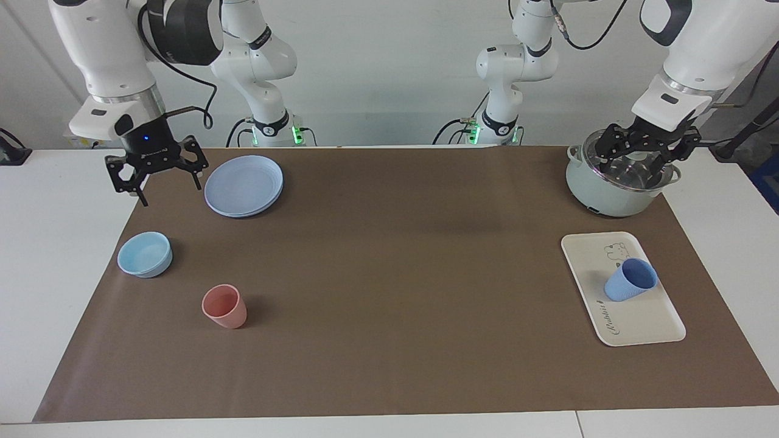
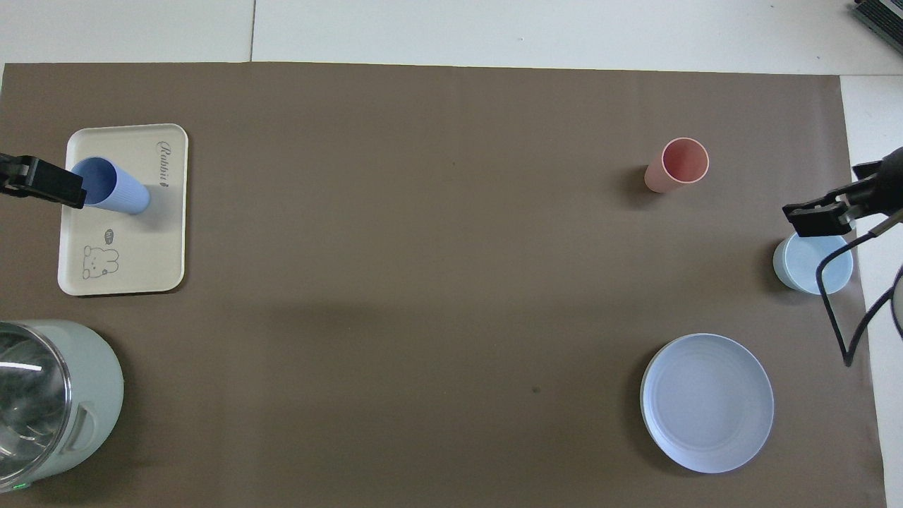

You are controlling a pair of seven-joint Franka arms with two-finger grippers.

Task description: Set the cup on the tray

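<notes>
The periwinkle-blue cup (image 1: 631, 280) (image 2: 109, 185) stands on the cream tray (image 1: 639, 319) (image 2: 141, 247), toward the left arm's end of the table, with nothing touching it. My left gripper (image 1: 645, 159) hangs open and empty high above the tray, well clear of the cup. In the overhead view only one of its fingers (image 2: 49, 185) shows at the frame edge. My right gripper (image 1: 159, 185) is raised, open and empty, at the right arm's end near the light-blue bowl. Both of its fingers (image 2: 818, 217) enter the overhead view.
A pale green pot (image 1: 602, 188) (image 2: 49, 402) with a glass lid stands nearer the robots than the tray. At the right arm's end are stacked blue plates (image 1: 244, 185) (image 2: 707, 402), a light-blue bowl (image 1: 145, 254) (image 2: 811, 264) and a salmon-pink cup (image 1: 225, 306) (image 2: 676, 166).
</notes>
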